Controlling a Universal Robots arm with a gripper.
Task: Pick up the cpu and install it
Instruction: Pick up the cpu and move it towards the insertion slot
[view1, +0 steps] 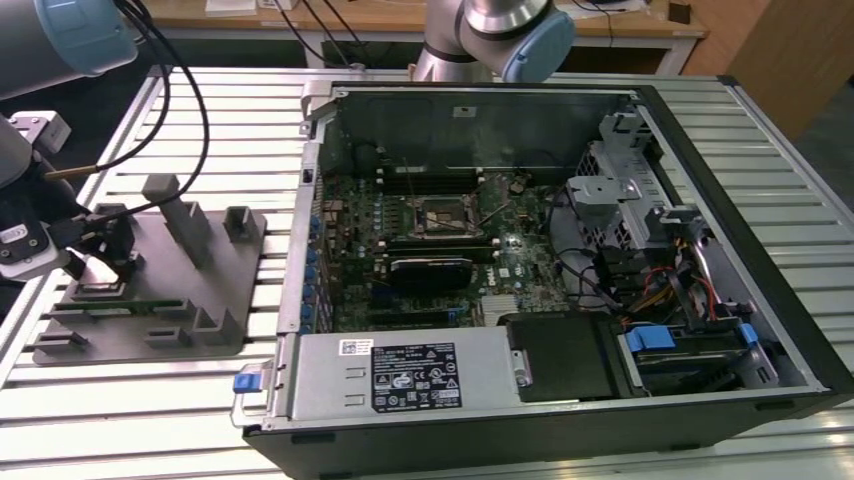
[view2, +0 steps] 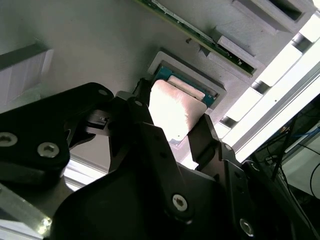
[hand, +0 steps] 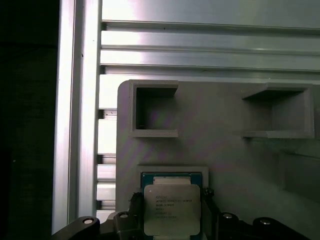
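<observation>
Your claw (view2: 174, 127) is closed on the cpu (view2: 176, 107), with its black fingers (view2: 145, 122) pinching two opposite edges of the chip. Directly under the claw lies the square pocket (hand: 172, 171) of the grey tray (hand: 225, 150), and the chip sits in it. Beneath the tray runs the slatted aluminium table (view1: 200, 120). Well away from the claw, across the table, you have the open computer case (view1: 481, 115). Beyond it stands a wooden desk (view1: 214, 15).
</observation>
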